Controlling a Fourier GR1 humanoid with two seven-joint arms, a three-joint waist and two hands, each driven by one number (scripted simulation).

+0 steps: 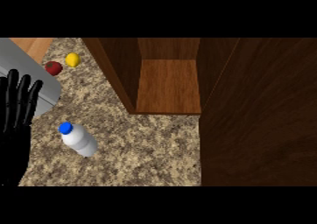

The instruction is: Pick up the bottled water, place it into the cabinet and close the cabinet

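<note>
Head view: nearest the camera, at the left edge, the black left hand rests with fingers straight, spread and pointing up, holding nothing. The right hand does not show.

Near that hand but not touching it, the white plastic water bottle with a blue cap appears to stand upright on the speckled granite tabletop, not yet picked up. Farther back, the open brown wooden cabinet shows a bare shelf floor. The broad dark wooden panel filling the right side is probably its door, swung out.

At the far left, a small red fruit and a small yellow fruit lie beside a grey flat object that is partly cut off.

The bottle looks round and slim, so fingers meeting it off centre could tip it and send it rolling. The cabinet's left wall stands between bottle and shelf, and a carried bottle might knock against its edge. A bottle set too near the shelf's front lip could block the door when it closes.
</note>
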